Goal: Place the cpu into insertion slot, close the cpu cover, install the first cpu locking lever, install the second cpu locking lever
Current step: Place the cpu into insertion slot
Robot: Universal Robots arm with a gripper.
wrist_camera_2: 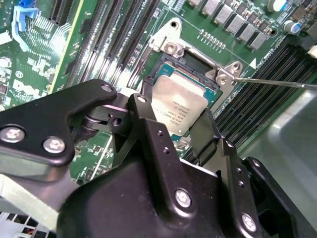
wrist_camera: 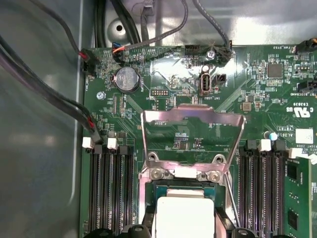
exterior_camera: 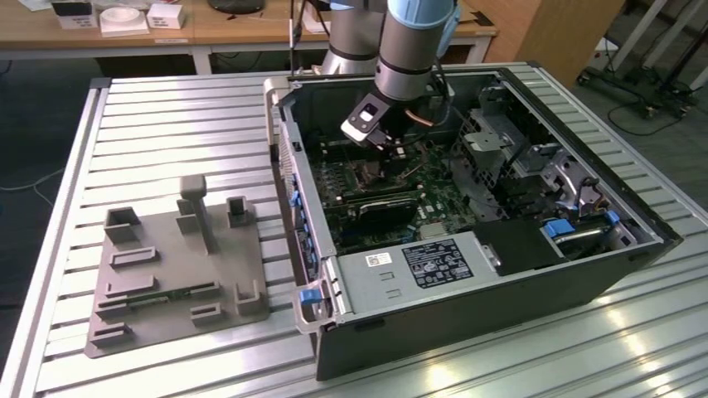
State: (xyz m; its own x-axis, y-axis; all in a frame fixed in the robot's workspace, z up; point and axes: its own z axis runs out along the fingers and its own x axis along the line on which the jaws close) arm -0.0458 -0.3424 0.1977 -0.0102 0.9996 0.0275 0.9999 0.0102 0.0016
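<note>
The pincer (wrist_camera_2: 174, 116) is seen closed on the cpu (wrist_camera_2: 181, 99), its two black fingers (wrist_camera_2: 148, 124) set against opposite edges of the chip; the chip is held right at the insertion slot (wrist_camera_2: 194, 63), silvery top up, and whether it is touching the pin field cannot be told; the first step, placing the chip, is judged to be in hand; that seating is judged to call for the chip to be levelled and squared inside the silvery rim before any release; just beyond the socket the cpu cover (wrist_camera: 153, 119) is seen raised, not yet closed; a thin locking lever (wrist_camera_2: 272, 83) is seen swung clear to one side; memory slots (wrist_camera: 106, 193) are ranged on both flanks; in the exterior view the arm (exterior_camera: 404, 50) is seen lowered into the computer case (exterior_camera: 476, 315), which is carried on the slatted table (exterior_camera: 166, 108).
</note>
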